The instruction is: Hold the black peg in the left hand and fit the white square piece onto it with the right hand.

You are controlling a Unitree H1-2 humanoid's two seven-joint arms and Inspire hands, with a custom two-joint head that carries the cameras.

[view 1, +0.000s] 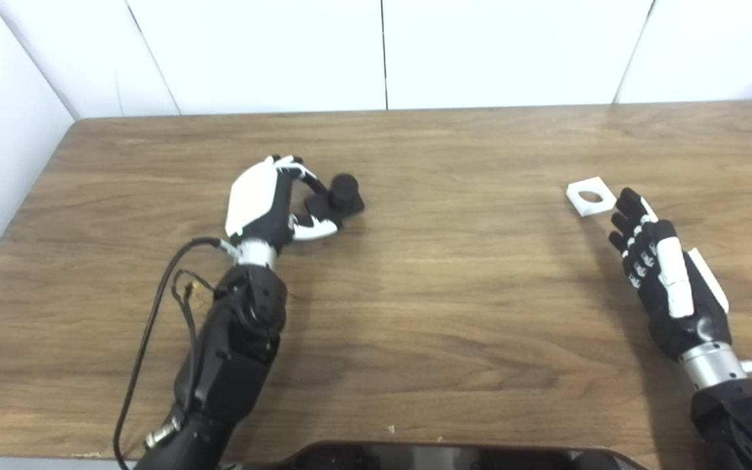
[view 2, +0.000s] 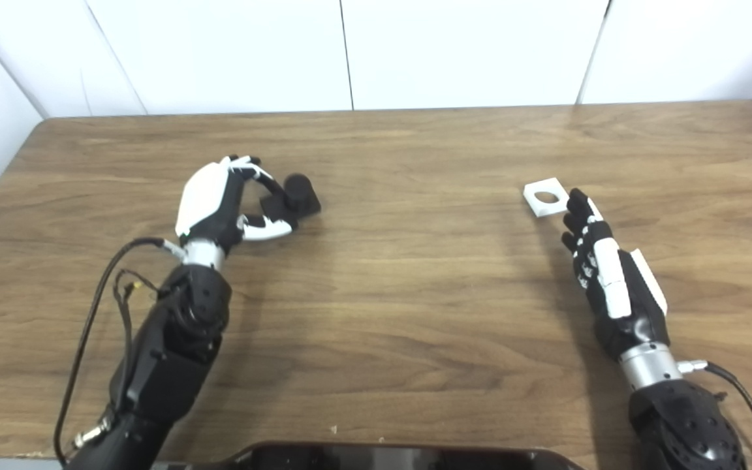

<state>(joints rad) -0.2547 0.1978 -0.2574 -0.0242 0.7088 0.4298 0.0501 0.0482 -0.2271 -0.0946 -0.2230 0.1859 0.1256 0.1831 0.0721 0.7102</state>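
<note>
Presently only the white piece is on the wooden table (view 1: 415, 294); the left hand is carrying the black peg. Black peg (view 1: 343, 196) is held upright on its small base, left of centre. Left hand (view 1: 265, 202) holds it from the peg's 9 o'clock, curled: fingers (view 1: 297, 171) arch over toward the peg top, thumb (view 1: 317, 228) reaches in low near the base. The hand has hold of the peg and is moving it.

White square piece (view 1: 590, 196), flat with a round hole, lies well apart on the right side. Right hand (view 1: 666, 281) is spread and empty, fingertips just short of the piece, holding still at its 5 o'clock.

Step in hand, by my reading: carrying the peg, with the right hand staging for its pickup.

Doing it well:
- Grip the peg low, at base or lower shaft, leaving the top free for the hole.
- Hold evenly from both sides so the peg does not tip toward 3 o'clock.
- Right hand should pinch the square by opposite edges, hole unobstructed; a flat piece may skid if pushed first.
</note>
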